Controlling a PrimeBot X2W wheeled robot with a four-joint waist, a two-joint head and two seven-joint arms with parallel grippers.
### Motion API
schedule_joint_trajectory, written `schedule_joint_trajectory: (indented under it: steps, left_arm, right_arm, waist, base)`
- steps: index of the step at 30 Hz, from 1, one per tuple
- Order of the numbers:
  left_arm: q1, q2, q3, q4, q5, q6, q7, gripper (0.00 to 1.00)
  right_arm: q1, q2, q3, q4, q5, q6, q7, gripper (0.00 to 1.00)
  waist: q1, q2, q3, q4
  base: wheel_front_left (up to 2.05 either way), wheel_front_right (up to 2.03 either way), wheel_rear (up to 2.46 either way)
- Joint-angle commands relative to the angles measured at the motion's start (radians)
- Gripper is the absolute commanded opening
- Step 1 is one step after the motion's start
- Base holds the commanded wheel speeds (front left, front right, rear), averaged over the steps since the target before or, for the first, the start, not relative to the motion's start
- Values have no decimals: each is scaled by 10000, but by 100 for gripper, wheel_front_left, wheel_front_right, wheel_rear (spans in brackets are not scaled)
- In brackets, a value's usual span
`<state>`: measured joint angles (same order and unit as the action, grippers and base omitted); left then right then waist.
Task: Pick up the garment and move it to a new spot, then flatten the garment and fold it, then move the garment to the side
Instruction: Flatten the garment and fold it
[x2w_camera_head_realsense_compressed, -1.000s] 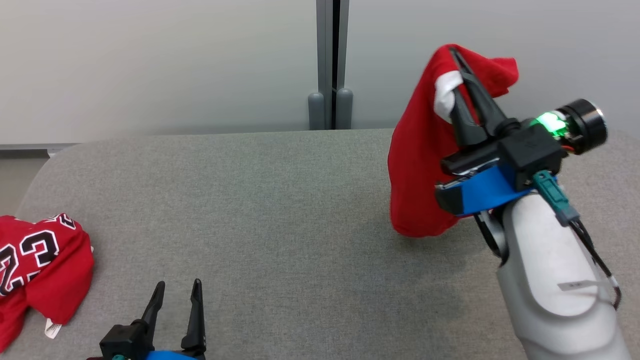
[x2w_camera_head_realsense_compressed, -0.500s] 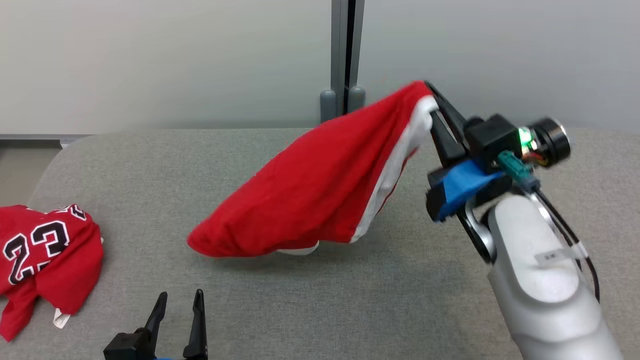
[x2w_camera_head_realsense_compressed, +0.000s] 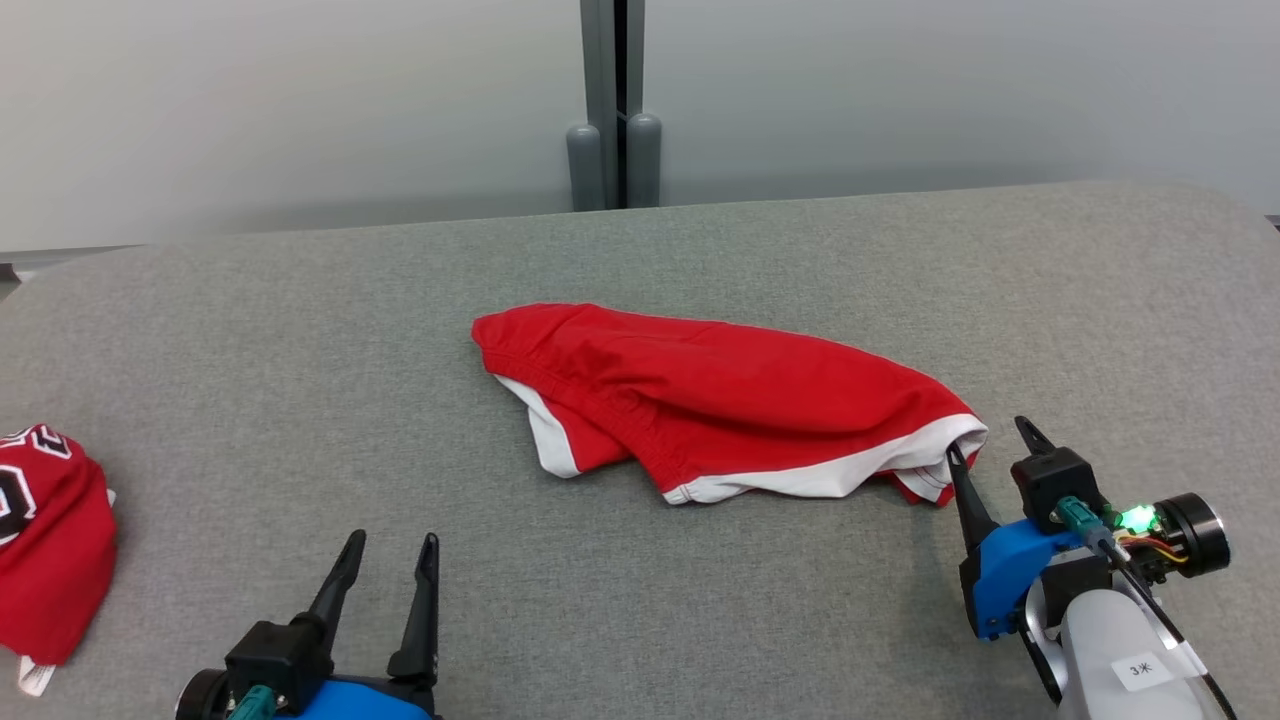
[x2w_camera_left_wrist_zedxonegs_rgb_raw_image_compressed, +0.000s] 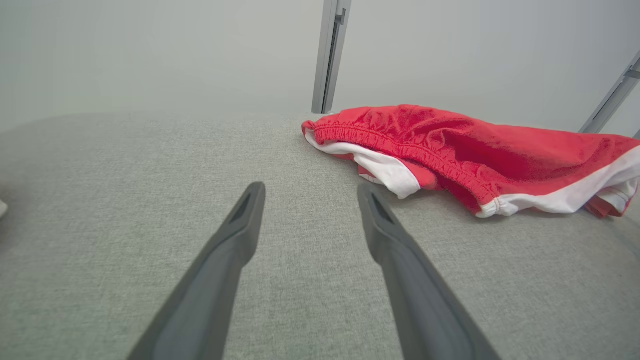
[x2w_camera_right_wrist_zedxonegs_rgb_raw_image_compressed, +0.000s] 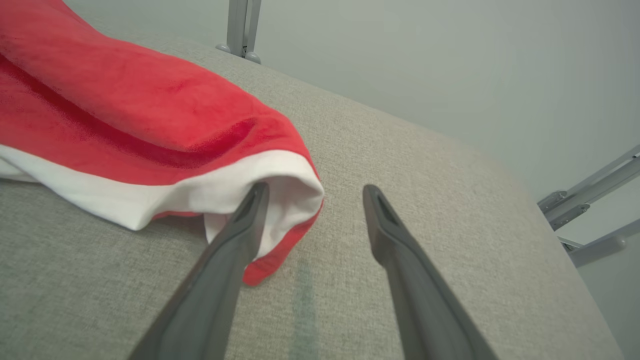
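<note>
Shorts (x2w_camera_head_realsense_compressed: 720, 395) lie rumpled mid-frame; left tool (x2w_camera_head_realsense_compressed: 392, 540) & right tool (x2w_camera_head_realsense_compressed: 985, 437) both wide, empty, but 1 right finger touching the hem could snag & drag cloth on pull-back.

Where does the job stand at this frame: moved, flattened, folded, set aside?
The move looks done: the red shorts lie rumpled on the table, with the right gripper open at their white hem. In hand: nothing is gripped; the left gripper is open too. Left: flattening, folding, moving aside.
</note>
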<state>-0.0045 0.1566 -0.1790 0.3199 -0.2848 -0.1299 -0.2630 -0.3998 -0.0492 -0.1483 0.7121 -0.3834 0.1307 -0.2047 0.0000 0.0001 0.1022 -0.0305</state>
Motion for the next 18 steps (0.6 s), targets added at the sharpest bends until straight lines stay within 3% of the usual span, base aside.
schedule_joint_trajectory:
  steps: [1, 9, 18]
  left_arm:
    - [-189, 71, -181, -101, -43, -16, -27, 100]
    - [-680, 434, -2017, -488, -729, -16, -27, 100]
    - [-1465, 1268, -3674, -429, -1702, -16, -27, 100]
  right_arm:
    - [216, -29, 99, -75, 160, -1, -215, 100]
    - [729, -24, 1371, -1531, 2163, -1, -609, 100]
    - [1280, -27, 2551, -3802, 3097, 1, -612, 100]
  waist:
    - [0, -1, 25, -108]
    - [0, -1, 510, -960]
    - [0, -1, 1532, -2309]
  base:
    - [0, 0, 0]
    - [0, 0, 0]
    - [0, 0, 0]
